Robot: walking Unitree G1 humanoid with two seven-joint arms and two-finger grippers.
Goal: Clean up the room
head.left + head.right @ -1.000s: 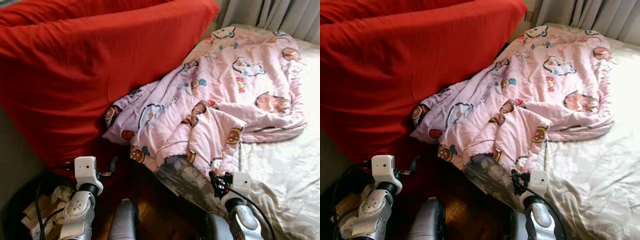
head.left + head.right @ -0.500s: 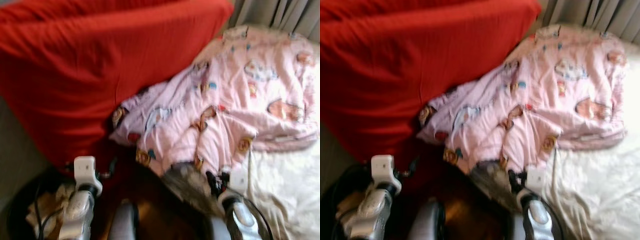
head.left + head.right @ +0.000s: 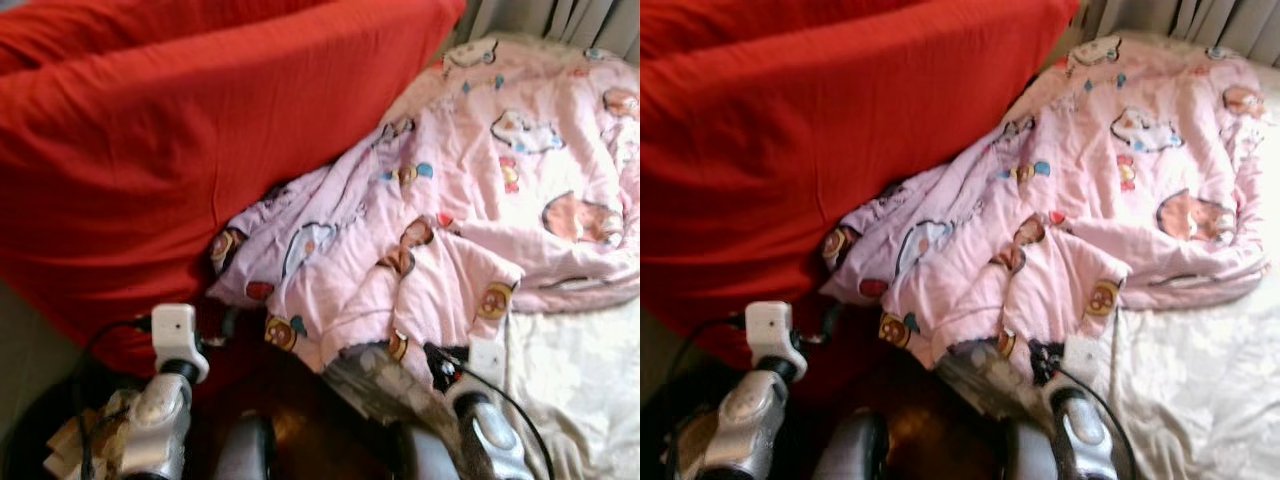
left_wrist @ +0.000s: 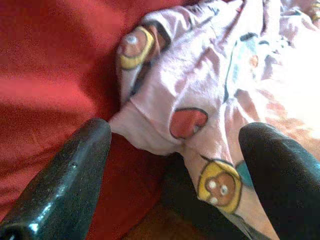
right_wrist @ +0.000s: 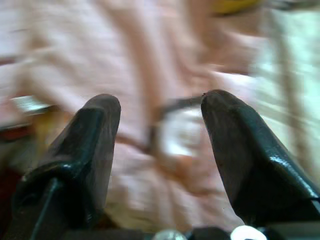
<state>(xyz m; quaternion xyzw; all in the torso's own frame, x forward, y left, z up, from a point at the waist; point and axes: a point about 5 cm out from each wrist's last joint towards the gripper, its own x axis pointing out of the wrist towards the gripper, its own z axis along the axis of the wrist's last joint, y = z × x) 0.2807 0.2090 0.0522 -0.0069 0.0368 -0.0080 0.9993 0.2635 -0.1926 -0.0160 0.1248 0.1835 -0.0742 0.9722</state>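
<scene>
Bedroom, seen from the head camera looking down at the side of a bed (image 3: 580,400) covered with a pale patterned sheet; grey curtains (image 3: 560,18) hang behind its far end. The object of work is the pink cartoon-print quilt (image 3: 470,190), which lies rumpled across the bed, its lower corner spilling off the bed edge toward the dark wooden floor (image 3: 300,440). Against the quilt's spilled side leans a large red cushion (image 3: 190,140); the quilt's folded corner touches the red fabric. Beyond the cushion's lower edge, away from the quilt, a dark bin holding crumpled paper (image 3: 75,450) stands on the floor.

The left gripper (image 4: 175,165) is released, its two black fingers spread wide and framing the quilt's hanging corner where it meets the cushion; the fingers do not yet touch the fabric. The right gripper (image 5: 160,145) is likewise released, fingers parted just above the quilt's near hem beside the bed edge; that view is blurred, so contact cannot be judged.

Step in hand, as judged: approach to grasp the quilt and straighten it on the bed. To do it well, each gripper should close on a thick fold of the hem and not a single layer, the two grips well apart along the same edge, then lift the hanging corner clear of the cushion before drawing it over the bed.
</scene>
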